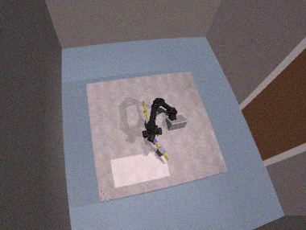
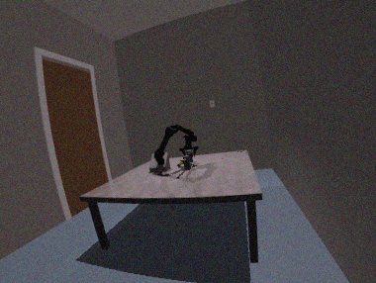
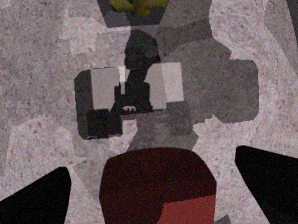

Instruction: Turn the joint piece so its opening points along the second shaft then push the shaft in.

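My gripper (image 1: 151, 136) (image 2: 189, 153) (image 3: 154, 167) points down and is open, with black fingers wide apart. A dark red piece (image 3: 157, 172), which looks like the joint piece, lies between the fingers in the wrist view, with gaps on both sides. Its opening and the way it points are hidden. Below the gripper in the top view, a blue part (image 1: 155, 141) leads to a yellow shaft (image 1: 167, 158) passing through a grey block (image 1: 161, 151). Another yellow shaft (image 1: 144, 108) runs up from the arm. Where the shafts meet is hidden under the gripper.
The arm's grey base (image 1: 177, 124) stands right of the shafts in the top view. Overlapping arm shadows and bright patches lie on the table (image 1: 193, 149) (image 2: 218, 185). A yellow end and grey block edge (image 3: 135, 20) show at the top of the wrist view.
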Controlling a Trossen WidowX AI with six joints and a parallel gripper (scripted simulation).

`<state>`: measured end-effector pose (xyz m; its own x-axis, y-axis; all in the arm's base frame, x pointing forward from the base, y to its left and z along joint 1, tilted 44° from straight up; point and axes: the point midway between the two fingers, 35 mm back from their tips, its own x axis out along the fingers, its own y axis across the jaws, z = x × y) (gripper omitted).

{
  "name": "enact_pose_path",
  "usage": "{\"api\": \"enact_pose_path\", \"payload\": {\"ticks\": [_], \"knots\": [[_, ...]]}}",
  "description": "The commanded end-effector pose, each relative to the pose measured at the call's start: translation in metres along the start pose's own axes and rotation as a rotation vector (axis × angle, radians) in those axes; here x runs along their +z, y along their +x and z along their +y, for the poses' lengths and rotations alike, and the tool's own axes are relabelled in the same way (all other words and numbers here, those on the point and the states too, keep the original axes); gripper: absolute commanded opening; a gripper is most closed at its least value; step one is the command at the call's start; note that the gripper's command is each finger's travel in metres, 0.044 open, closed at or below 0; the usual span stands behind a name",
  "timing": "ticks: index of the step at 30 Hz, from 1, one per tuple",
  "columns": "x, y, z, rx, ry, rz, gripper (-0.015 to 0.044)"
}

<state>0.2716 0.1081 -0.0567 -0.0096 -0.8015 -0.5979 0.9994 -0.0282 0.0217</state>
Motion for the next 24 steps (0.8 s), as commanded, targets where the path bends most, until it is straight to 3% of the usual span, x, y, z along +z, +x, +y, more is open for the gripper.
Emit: {"api": "enact_pose_path", "payload": {"ticks": [1,6,24], "knots": [[0.002,-0.002,0.002,0.001,0.009,-0.027,0.044],[0.002,-0.007,0.002,0.002,-0.039,-0.02,0.044],[0.01,-0.063,0.006,0.045,-0.632,0.063,0.044]]}}
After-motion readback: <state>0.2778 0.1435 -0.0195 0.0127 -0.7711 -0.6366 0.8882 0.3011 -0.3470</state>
